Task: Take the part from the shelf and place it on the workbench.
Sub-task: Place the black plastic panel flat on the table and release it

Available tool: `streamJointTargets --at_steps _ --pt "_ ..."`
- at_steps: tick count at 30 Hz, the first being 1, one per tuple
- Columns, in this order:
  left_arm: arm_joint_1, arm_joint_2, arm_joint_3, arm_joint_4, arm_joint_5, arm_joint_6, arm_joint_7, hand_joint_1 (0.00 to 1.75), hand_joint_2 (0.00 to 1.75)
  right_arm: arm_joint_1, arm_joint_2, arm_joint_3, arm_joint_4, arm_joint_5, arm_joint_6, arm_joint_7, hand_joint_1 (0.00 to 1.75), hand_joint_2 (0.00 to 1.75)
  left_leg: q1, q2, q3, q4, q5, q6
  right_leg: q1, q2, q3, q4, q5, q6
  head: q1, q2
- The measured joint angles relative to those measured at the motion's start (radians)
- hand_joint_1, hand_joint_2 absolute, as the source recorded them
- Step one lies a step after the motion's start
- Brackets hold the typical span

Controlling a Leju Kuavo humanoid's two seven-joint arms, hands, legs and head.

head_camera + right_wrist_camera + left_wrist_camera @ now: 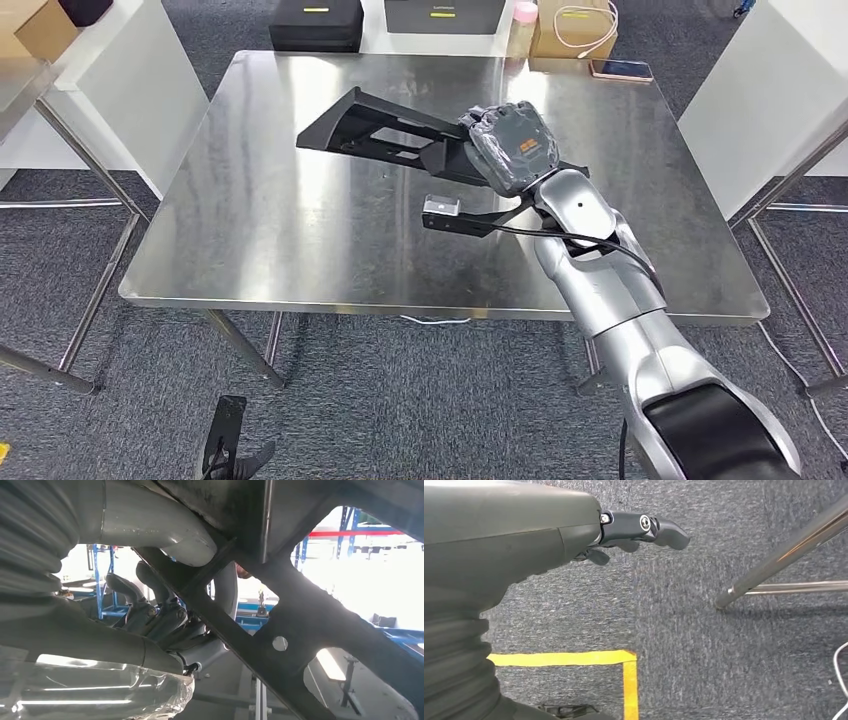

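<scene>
A long black angular part [375, 130] hangs over the middle of the steel workbench [300, 220], its far end pointing left. My right hand [512, 145] grips the part at its right end, with the silver arm coming in from the lower right. From the right wrist camera the part [300, 615] crosses close in front as dark struts, and my right hand's fingers [155, 615] curl around it. My left hand [639, 530] hangs over grey carpet with nothing in it, fingers stretched out.
White tables flank the workbench on both sides. Behind it lie black cases [316, 24], a cardboard box [573, 30] and a phone [620, 70] at the bench's far right corner. Yellow floor tape [624, 665] and a table leg [784, 555] show below my left hand.
</scene>
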Motion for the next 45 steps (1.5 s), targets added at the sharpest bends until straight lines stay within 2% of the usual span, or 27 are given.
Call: streamJointTargets --at_steps 1,2,3,5,7,8,11,12,13,14,16,17,18,20,22,23,26,27,28,29,31,32,34,35,37,44,45 --pt "0.001 0.000 0.000 0.000 0.000 0.000 0.000 0.00 1.75 0.001 -0.003 0.000 0.001 0.000 0.001 0.001 1.66 1.75 0.000 -0.001 0.009 0.001 -0.008 -0.007 -0.002 -0.002 0.018 -0.072 0.039 0.007 0.000 0.000" --pt "0.001 0.000 0.000 0.000 0.000 0.000 0.000 0.00 1.75 0.002 -0.005 0.001 0.001 0.001 0.002 0.001 1.66 1.75 -0.001 -0.002 0.012 0.002 -0.016 -0.015 -0.002 -0.004 0.035 -0.122 0.065 0.003 0.001 0.000" --pt "0.001 0.000 0.000 0.000 0.000 0.000 0.001 0.00 1.75 0.004 -0.006 0.002 0.002 0.002 0.004 0.002 1.66 1.75 -0.002 -0.002 0.014 0.004 -0.021 -0.021 0.001 -0.005 0.043 -0.148 0.078 -0.010 0.001 0.000" --pt "0.001 0.000 0.000 0.000 0.000 0.001 0.002 0.00 1.75 0.005 -0.007 0.004 0.001 0.003 0.005 0.002 1.66 1.75 -0.003 -0.001 0.016 0.009 -0.030 -0.032 0.002 -0.005 0.053 -0.151 0.076 -0.039 0.000 0.000" --pt "0.000 0.000 0.000 0.000 0.000 0.001 0.001 0.00 1.75 0.004 -0.010 0.003 0.000 0.002 0.004 0.002 1.66 1.75 0.001 0.003 0.002 0.044 -0.037 -0.041 -0.004 -0.003 0.066 -0.152 0.071 -0.054 -0.002 0.000" --pt "-0.001 0.001 -0.001 -0.001 0.000 0.002 0.001 0.00 1.75 0.004 -0.010 0.003 -0.001 0.000 0.004 0.002 1.66 1.75 0.004 0.007 -0.022 0.088 -0.046 -0.047 -0.005 -0.002 0.075 -0.153 0.066 -0.063 -0.003 0.000" --pt "0.000 0.001 -0.001 -0.001 0.000 0.002 0.001 0.00 1.75 0.008 -0.009 0.003 -0.001 -0.002 0.005 0.002 1.66 1.75 0.010 0.015 -0.142 0.270 -0.109 -0.062 -0.002 0.001 0.098 -0.153 0.045 -0.077 -0.005 0.000" --pt "0.000 0.001 -0.001 -0.001 0.000 0.002 0.001 0.00 1.75 0.010 -0.009 0.004 -0.001 -0.002 0.005 0.002 1.66 1.75 0.011 0.016 -0.170 0.298 -0.119 -0.063 -0.001 0.003 0.107 -0.153 0.037 -0.077 -0.005 0.000" --pt "0.000 0.001 -0.001 -0.001 0.000 0.002 0.001 0.00 1.75 0.011 -0.009 0.005 -0.001 -0.002 0.005 0.002 1.66 1.75 0.011 0.016 -0.180 0.288 -0.104 -0.062 0.000 0.004 0.118 -0.153 0.028 -0.077 -0.005 0.000" --pt "0.001 0.001 -0.001 -0.001 0.000 0.002 0.000 0.00 1.75 0.012 -0.009 0.006 -0.001 -0.002 0.005 0.002 1.66 1.75 0.011 0.016 -0.173 0.244 -0.068 -0.057 0.002 0.005 0.131 -0.154 0.018 -0.075 -0.005 0.000" --pt "0.001 0.001 -0.001 -0.001 0.006 0.002 -0.012 0.00 1.75 0.011 -0.009 0.007 -0.001 -0.004 0.006 0.002 1.66 1.75 0.007 0.016 -0.129 0.107 0.027 -0.042 0.004 0.007 0.160 -0.155 -0.001 -0.069 -0.004 0.000" --pt "0.000 0.002 -0.001 -0.001 0.016 0.003 -0.031 0.00 1.75 0.009 -0.009 0.007 -0.001 -0.004 0.006 0.002 1.66 1.75 0.002 0.016 -0.109 0.055 0.052 -0.033 0.005 0.007 0.170 -0.158 -0.009 -0.065 -0.004 0.000" --pt "0.000 0.002 0.000 -0.002 0.030 0.005 -0.056 0.00 1.75 0.009 -0.010 0.007 -0.002 -0.005 0.006 0.002 1.66 1.75 -0.003 0.016 -0.096 0.025 0.062 -0.026 0.006 0.007 0.177 -0.164 -0.014 -0.060 -0.005 0.000" --pt "-0.002 0.001 0.002 -0.006 0.060 0.012 -0.114 0.00 1.75 0.008 -0.011 0.007 -0.004 -0.006 0.005 0.002 1.66 1.75 -0.010 0.016 -0.079 0.008 0.055 -0.015 0.013 0.007 0.189 -0.171 -0.016 -0.047 -0.006 0.000" --pt "-0.005 -0.001 0.007 -0.011 0.097 0.026 -0.171 0.00 1.75 0.009 -0.016 0.006 -0.008 -0.006 0.004 0.002 1.66 1.75 -0.007 0.016 -0.059 -0.003 0.058 -0.004 0.021 0.007 0.187 -0.151 -0.023 -0.040 -0.005 0.000" --pt "-0.008 -0.001 0.014 -0.015 0.123 0.037 -0.208 0.00 1.75 0.008 -0.018 0.006 -0.010 -0.007 0.004 0.003 1.66 1.75 -0.005 0.015 -0.050 -0.007 0.057 0.001 0.022 0.006 0.167 -0.114 -0.034 -0.040 -0.004 0.000" --pt "-0.012 -0.002 0.041 -0.029 0.191 0.064 -0.334 0.00 1.75 0.017 -0.029 0.004 -0.012 -0.006 0.004 0.005 1.66 1.75 -0.006 0.012 -0.037 -0.011 0.045 0.012 0.020 0.006 0.043 0.083 -0.096 -0.045 -0.002 0.000" --pt "-0.012 -0.002 0.047 -0.033 0.200 0.067 -0.356 0.00 1.75 0.024 -0.033 0.004 -0.012 -0.006 0.004 0.005 1.66 1.75 -0.007 0.009 -0.033 -0.011 0.041 0.014 0.019 0.006 0.009 0.123 -0.109 -0.042 -0.001 0.000" --pt "-0.011 -0.001 0.052 -0.036 0.205 0.068 -0.367 0.00 1.75 0.029 -0.037 0.003 -0.012 -0.006 0.004 0.005 1.66 1.75 -0.009 0.006 -0.028 -0.011 0.036 0.014 0.019 0.006 -0.007 0.125 -0.104 -0.037 0.001 0.000" --pt "-0.011 -0.001 0.056 -0.039 0.208 0.068 -0.371 0.00 1.75 0.033 -0.041 0.003 -0.013 -0.006 0.004 0.005 1.66 1.75 -0.012 0.002 -0.021 -0.011 0.031 0.014 0.019 0.006 -0.003 0.087 -0.077 -0.029 0.002 0.000" --pt "-0.012 -0.002 0.062 -0.044 0.210 0.068 -0.375 0.00 1.75 0.035 -0.046 0.000 -0.014 -0.006 0.004 0.005 1.66 1.75 -0.016 -0.001 -0.006 -0.011 0.022 0.011 0.021 0.005 0.043 -0.062 0.010 -0.023 0.003 0.000" --pt "-0.012 -0.002 0.065 -0.046 0.210 0.068 -0.375 0.00 1.75 0.034 -0.048 -0.001 -0.015 -0.006 0.003 0.005 1.66 1.75 -0.017 -0.002 -0.002 -0.011 0.017 0.008 0.023 0.004 0.063 -0.125 0.040 -0.030 0.002 0.000" --pt "-0.012 -0.002 0.070 -0.048 0.211 0.068 -0.376 0.00 1.75 0.032 -0.049 -0.002 -0.017 -0.006 0.003 0.005 1.66 1.75 -0.020 -0.002 -0.002 -0.009 0.010 0.002 0.026 0.004 0.084 -0.179 0.074 -0.048 0.000 0.000" --pt "-0.012 -0.002 0.072 -0.049 0.211 0.068 -0.376 0.00 1.75 0.031 -0.049 -0.002 -0.017 -0.006 0.003 0.005 1.66 1.75 -0.021 -0.002 -0.004 -0.006 0.008 0.002 0.026 0.004 0.086 -0.180 0.077 -0.051 -0.001 0.000" --pt "-0.012 -0.002 0.074 -0.050 0.211 0.068 -0.376 0.00 1.75 0.032 -0.050 -0.002 -0.019 -0.006 0.002 0.005 1.66 1.75 -0.020 -0.002 -0.006 -0.002 0.007 0.005 0.024 0.006 0.087 -0.179 0.089 -0.046 -0.002 0.000" --pt "-0.014 -0.003 0.075 -0.056 0.209 0.056 -0.365 0.00 1.75 0.032 -0.051 -0.003 -0.020 -0.004 0.004 0.004 1.66 1.75 -0.016 0.000 -0.005 -0.006 0.005 0.001 0.029 0.009 0.086 -0.178 0.084 -0.052 -0.003 0.000" --pt "-0.014 -0.003 0.073 -0.057 0.208 0.053 -0.356 0.00 1.75 0.031 -0.051 -0.003 -0.020 -0.004 0.004 0.002 1.24 1.31 -0.015 0.000 -0.005 -0.006 0.005 -0.001 0.029 0.009 0.086 -0.178 0.084 -0.052 -0.003 0.000"
